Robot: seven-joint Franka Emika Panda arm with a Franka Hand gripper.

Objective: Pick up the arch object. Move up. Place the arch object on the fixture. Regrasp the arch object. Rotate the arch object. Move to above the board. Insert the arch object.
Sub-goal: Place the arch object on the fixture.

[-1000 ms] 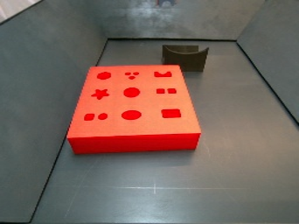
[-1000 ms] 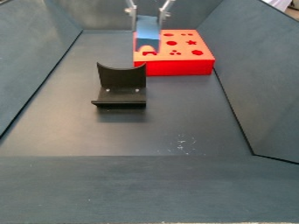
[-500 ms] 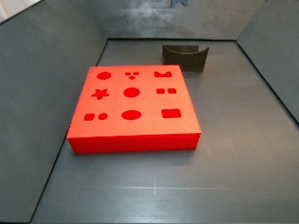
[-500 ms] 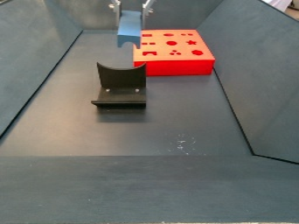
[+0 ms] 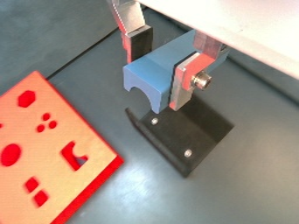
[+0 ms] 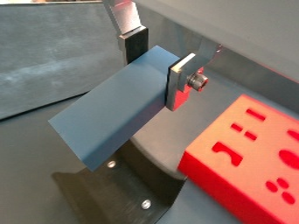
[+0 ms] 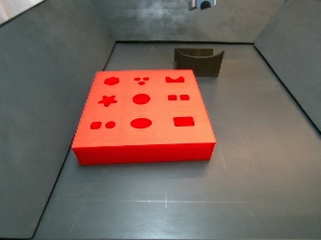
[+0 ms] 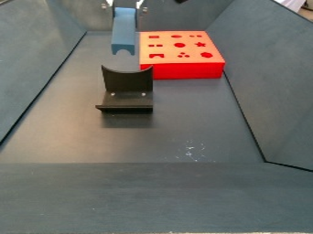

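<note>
My gripper [image 5: 162,63] is shut on the arch object [image 5: 152,77], a slate-blue block with a curved notch in its underside. In a side view the arch object [image 8: 123,35] hangs nearly level just above the fixture [image 8: 124,89], a dark block with a U-shaped scoop; the gripper [image 8: 123,5] is cut off by the frame's top edge. Both wrist views show the fixture [image 5: 187,136] [image 6: 117,188] directly below the block [image 6: 117,114]. The board [image 7: 141,112] [image 8: 181,53] is a red slab with recessed cut-outs and lies beside the fixture [image 7: 198,60].
Grey sloping walls [image 8: 49,64] enclose the dark floor [image 8: 184,137] on all sides. The board's edge [image 6: 251,149] [image 5: 47,140] lies close to the fixture in both wrist views. Only a sliver of the gripper [image 7: 201,4] shows in a side view.
The gripper has carried the arch object sideways from over the board's near edge to above the fixture. The block stays gripped and nearly level.
</note>
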